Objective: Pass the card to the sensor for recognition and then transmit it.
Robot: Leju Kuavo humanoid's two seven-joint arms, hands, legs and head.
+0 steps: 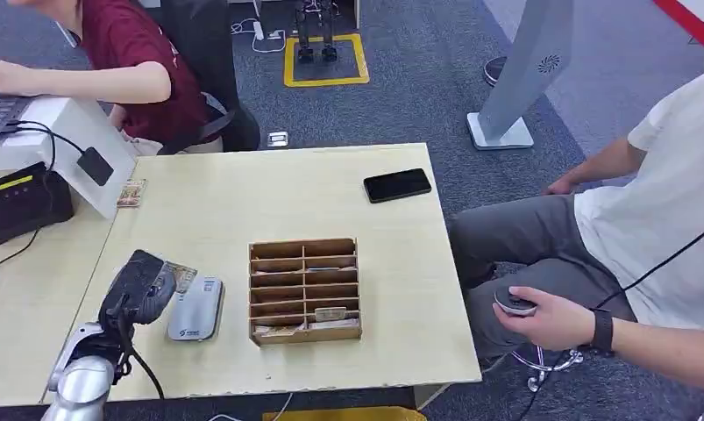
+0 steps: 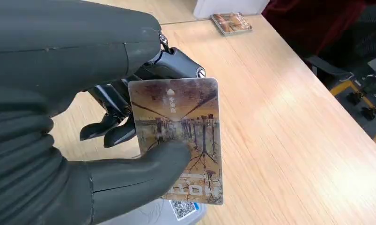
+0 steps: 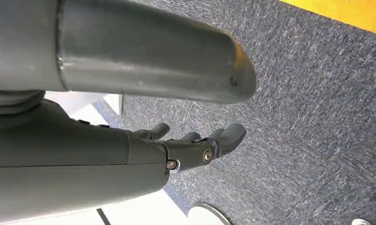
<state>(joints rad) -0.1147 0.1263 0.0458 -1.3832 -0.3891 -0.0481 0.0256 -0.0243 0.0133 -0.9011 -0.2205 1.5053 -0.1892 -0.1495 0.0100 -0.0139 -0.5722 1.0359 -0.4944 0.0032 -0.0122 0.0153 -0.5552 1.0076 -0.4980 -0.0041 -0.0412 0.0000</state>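
Note:
My left hand [image 1: 138, 289] hovers over the table's near left part and pinches a brown picture card [image 2: 179, 136] between thumb and fingers. A corner of that card [image 1: 183, 277] sticks out past the hand, right above the grey card sensor [image 1: 195, 309]. The sensor's edge with a QR label [image 2: 183, 210] peeks out under the card. My right hand [image 3: 195, 143] hangs beside my body over grey carpet, its fingers loosely extended with nothing in them.
A wooden card rack [image 1: 304, 290] with several slots stands right of the sensor. A black phone [image 1: 397, 185] lies at the far right, another card [image 1: 131, 193] at the far left. A seated person [image 1: 655, 237] holds a controller on the right. Another person [image 1: 129, 61] sits far left.

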